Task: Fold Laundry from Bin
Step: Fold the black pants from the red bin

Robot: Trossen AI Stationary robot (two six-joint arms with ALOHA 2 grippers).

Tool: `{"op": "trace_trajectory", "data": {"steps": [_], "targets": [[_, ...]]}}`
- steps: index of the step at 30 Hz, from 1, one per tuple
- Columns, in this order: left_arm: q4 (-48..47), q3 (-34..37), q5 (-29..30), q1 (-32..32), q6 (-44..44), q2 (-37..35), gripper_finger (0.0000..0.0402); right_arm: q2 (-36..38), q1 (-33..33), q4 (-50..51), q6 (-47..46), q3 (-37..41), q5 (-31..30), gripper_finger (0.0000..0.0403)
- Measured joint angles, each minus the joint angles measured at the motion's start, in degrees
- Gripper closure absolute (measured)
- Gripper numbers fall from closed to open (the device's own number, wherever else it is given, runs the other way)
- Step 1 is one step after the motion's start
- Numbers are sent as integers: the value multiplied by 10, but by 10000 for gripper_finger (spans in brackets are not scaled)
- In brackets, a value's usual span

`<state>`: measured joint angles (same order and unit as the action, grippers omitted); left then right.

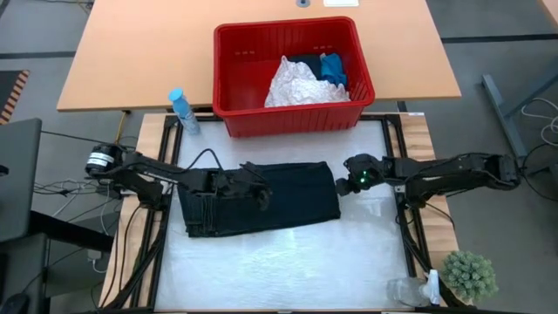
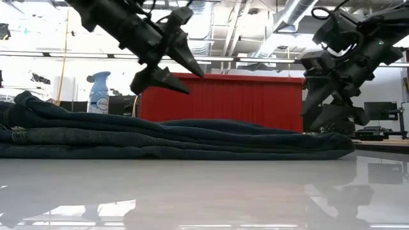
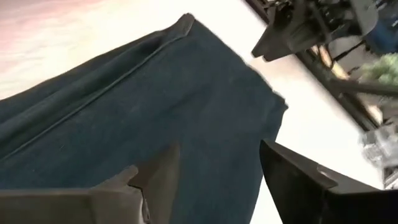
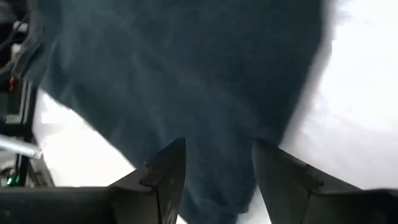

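A dark blue folded garment [image 1: 261, 199] lies flat on the white table top, in several layers in the low view [image 2: 160, 137]. My left gripper [image 2: 185, 76] hangs open above its left half, tilted downward, clear of the cloth [image 3: 155, 106]. My right gripper [image 1: 349, 177] stands open just over the garment's right end [image 4: 186, 74], fingers apart with nothing between them. The red bin [image 1: 228, 78] stands at the far edge. In it lie a white crinkled piece [image 1: 296, 85], a bright blue one [image 1: 332, 68] and a black one [image 1: 303, 61].
A blue spray bottle [image 1: 183, 111] stands left of the bin. A small green plant [image 1: 469, 275] and a clear bottle [image 1: 410, 292] sit at the near right corner. The white table top [image 1: 279, 270] shows bare in front of the garment. A wooden table [image 1: 131, 52] lies behind.
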<state>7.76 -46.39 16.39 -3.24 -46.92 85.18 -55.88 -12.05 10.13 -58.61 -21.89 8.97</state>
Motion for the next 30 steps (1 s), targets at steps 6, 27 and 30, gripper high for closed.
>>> {"op": "trace_trajectory", "data": {"steps": [6, 27, 30], "targets": [[128, 0, -29, 35, 7, 60, 187, 0, -41, 49, 45, -12, 0, 194], [92, -234, -52, 95, 245, 330, 211, 0, -64, 31, 91, -13, -11, 194], [52, -272, -36, 95, 253, 370, 216, 0, -64, 33, 105, -13, -27, 194]]}}
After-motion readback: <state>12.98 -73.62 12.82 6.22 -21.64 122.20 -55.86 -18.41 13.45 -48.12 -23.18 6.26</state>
